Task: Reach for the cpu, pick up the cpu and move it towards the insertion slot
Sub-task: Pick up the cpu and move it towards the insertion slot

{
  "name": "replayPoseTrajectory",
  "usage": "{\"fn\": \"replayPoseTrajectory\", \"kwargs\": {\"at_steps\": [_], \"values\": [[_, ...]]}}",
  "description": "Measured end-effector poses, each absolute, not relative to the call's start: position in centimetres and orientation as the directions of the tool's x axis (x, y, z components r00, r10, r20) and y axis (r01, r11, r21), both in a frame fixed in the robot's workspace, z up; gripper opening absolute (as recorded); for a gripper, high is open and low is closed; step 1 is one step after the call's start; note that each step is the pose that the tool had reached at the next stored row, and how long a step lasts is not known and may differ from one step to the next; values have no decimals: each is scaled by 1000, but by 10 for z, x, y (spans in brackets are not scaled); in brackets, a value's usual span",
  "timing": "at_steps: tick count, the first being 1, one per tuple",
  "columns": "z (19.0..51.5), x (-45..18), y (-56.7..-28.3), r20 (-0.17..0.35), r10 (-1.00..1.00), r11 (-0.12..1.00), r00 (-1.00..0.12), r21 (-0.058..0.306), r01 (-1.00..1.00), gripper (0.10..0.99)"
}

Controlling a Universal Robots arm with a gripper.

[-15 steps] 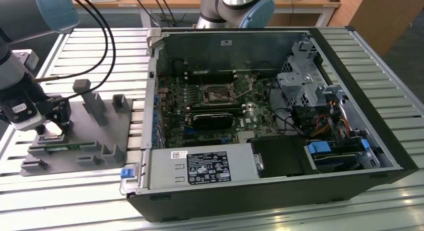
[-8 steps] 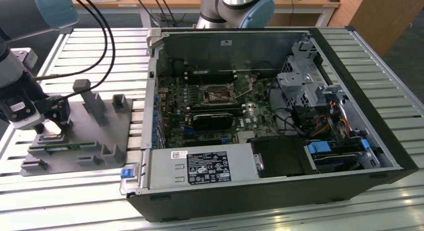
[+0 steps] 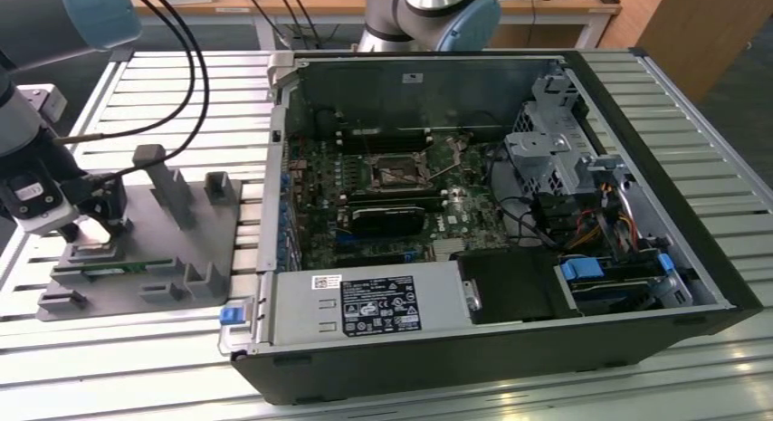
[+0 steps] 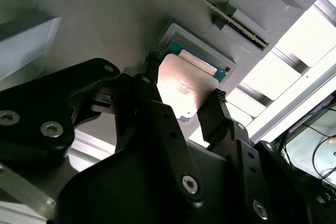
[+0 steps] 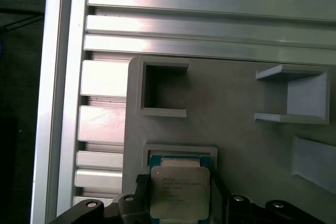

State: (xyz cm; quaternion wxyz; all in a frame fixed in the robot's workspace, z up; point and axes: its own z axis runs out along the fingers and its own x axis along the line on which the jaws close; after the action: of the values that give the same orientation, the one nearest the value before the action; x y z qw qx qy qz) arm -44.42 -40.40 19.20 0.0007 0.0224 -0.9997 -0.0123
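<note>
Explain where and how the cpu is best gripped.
Grip two opposite edges, coming from straight above. The cpu is thin and flat, face up over its fixture pocket, so only the edges offer purchase. The fingers sit against those edges.

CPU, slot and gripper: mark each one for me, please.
cpu (image 5: 180,195): first wrist view, middle of its metal top.
slot (image 3: 396,173): exterior view, dark centre of the socket.
gripper (image 4: 184,80): second wrist view, midway between its fingertips, which flank the cpu.
</note>
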Motion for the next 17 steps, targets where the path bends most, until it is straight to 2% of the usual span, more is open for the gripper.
{"fn": "replayPoseTrajectory", "kwargs": {"at_steps": [17], "values": [[203, -444, -403, 1, -45, 999, -999, 22, -45, 545]]}}
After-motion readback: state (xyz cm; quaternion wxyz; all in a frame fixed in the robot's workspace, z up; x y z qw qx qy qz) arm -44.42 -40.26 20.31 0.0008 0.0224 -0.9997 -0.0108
